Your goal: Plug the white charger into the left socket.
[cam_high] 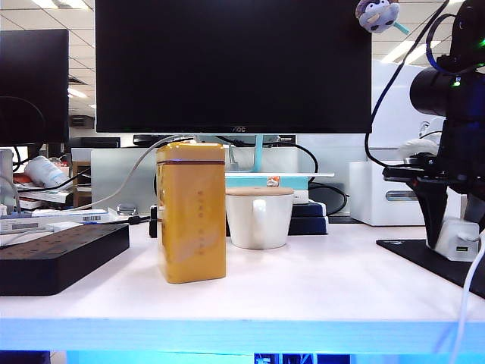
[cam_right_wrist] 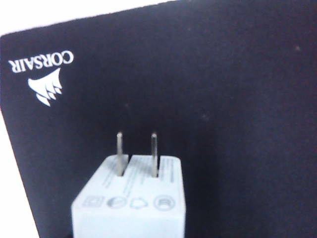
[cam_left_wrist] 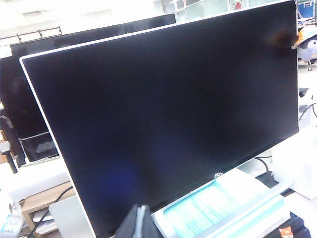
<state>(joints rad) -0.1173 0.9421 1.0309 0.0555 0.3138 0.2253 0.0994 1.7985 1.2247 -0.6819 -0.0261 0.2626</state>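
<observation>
Your right gripper stood over the black mat at the desk edge, jaws straddling the white charger, apparently closing on its sides; a firm hold cannot be confirmed. The charger lay between the jaws, prongs pointing away from them. It looked light, rigid and smooth, best gripped on its flat flanks. The power strip sat well apart. Your left gripper hung by the monitor, jaws closed and empty.
</observation>
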